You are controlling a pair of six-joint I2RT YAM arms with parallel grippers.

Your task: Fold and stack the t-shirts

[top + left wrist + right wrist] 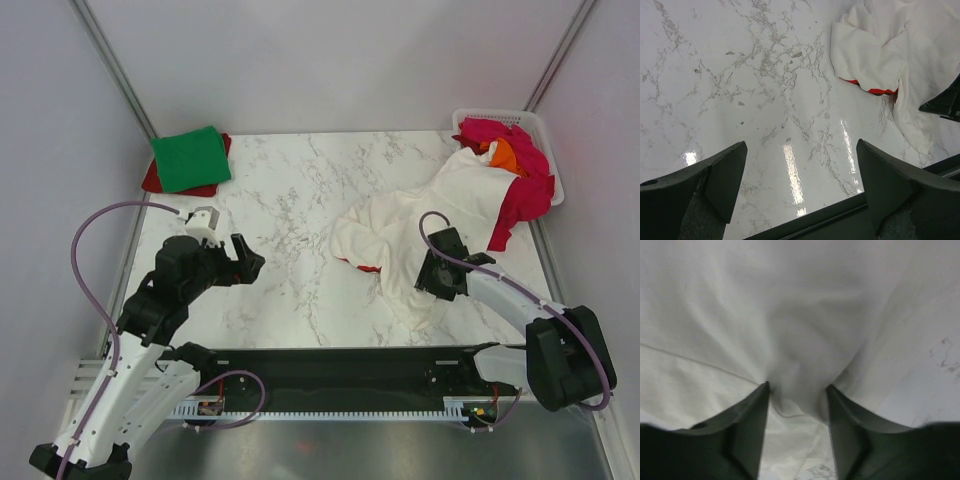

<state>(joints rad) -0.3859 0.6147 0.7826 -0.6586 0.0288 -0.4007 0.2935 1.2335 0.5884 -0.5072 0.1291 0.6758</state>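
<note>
The right gripper (pixel 797 387) presses down into the white t-shirt (pixel 420 225), a ridge of cloth bunched between its narrowed fingers (pixel 752 410) and touching both; whether they clamp it cannot be told. That shirt lies crumpled on the right half of the marble table (pixel 290 200), a sliver of red print (pixel 870 88) at its near-left edge, its far end reaching into the white basket (pixel 545 130) at the far right corner, among magenta (pixel 490 130), orange (pixel 505 155) and red (pixel 525 195) shirts. The left gripper (pixel 801 145) hovers spread wide over bare marble, holding nothing. At the far left corner a folded green shirt (pixel 190 158) lies on a red one (pixel 150 180)
</note>
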